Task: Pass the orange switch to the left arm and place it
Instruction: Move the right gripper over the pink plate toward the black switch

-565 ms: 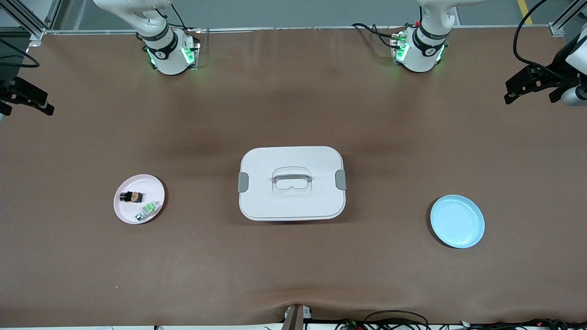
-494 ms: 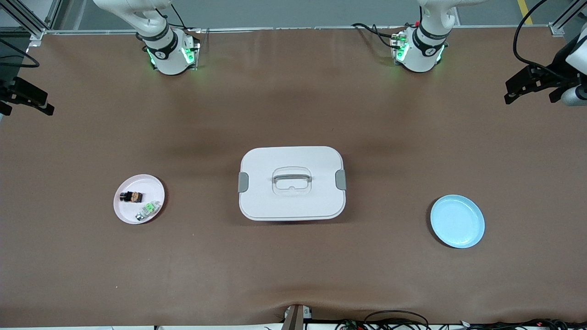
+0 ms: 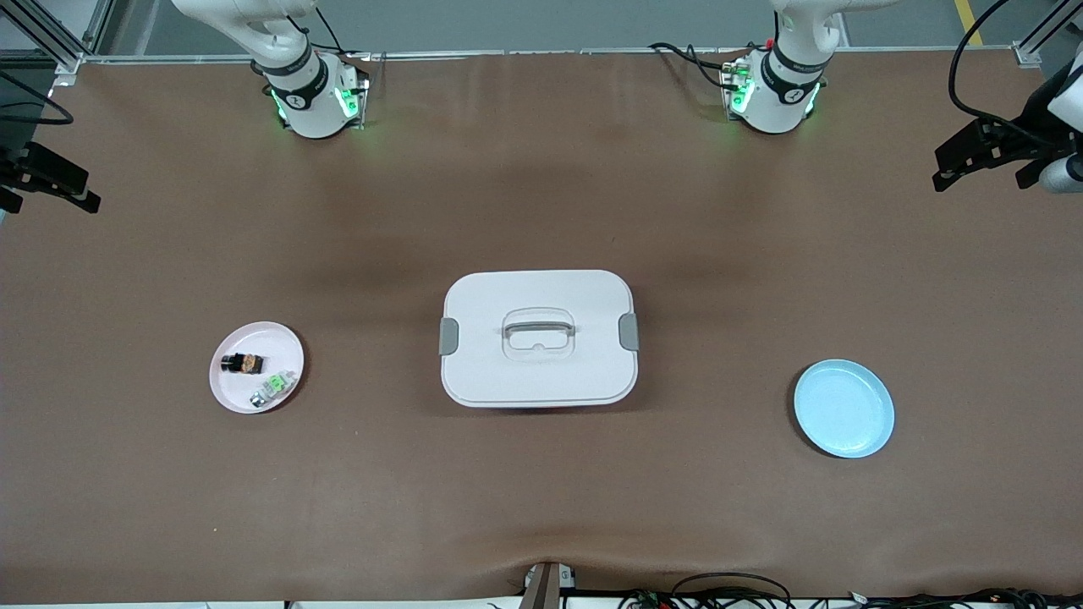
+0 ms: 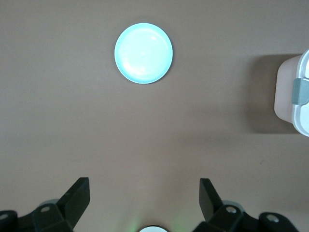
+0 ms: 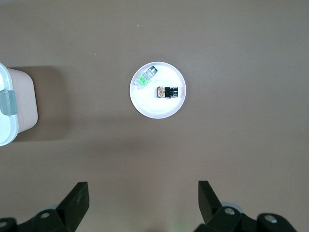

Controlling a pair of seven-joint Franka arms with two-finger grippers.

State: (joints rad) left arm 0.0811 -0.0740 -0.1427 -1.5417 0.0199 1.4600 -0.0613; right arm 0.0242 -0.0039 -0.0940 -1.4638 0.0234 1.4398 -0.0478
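The orange switch [image 3: 243, 364] lies on a small pink plate [image 3: 279, 342] toward the right arm's end of the table, beside a green-and-clear part [image 3: 275, 386]. The white box [image 3: 541, 292] stands at the table's middle. In the right wrist view, my right gripper [image 5: 143, 184] is open and empty, high over bare table, apart from the switch [image 5: 167, 91] and the plate [image 5: 154, 107]. My left gripper [image 4: 144, 182] is open and empty, high over bare table near the light blue plate [image 4: 143, 53]. Both grippers show in the front view, as do the arm bases [image 3: 313, 97] [image 3: 774, 93].
The empty light blue plate [image 3: 843, 408] lies toward the left arm's end. The box's end shows at the edge of both wrist views [image 4: 294, 92] [image 5: 14, 106]. My black grippers hang high at the table's two ends. Cables lie along the nearest edge.
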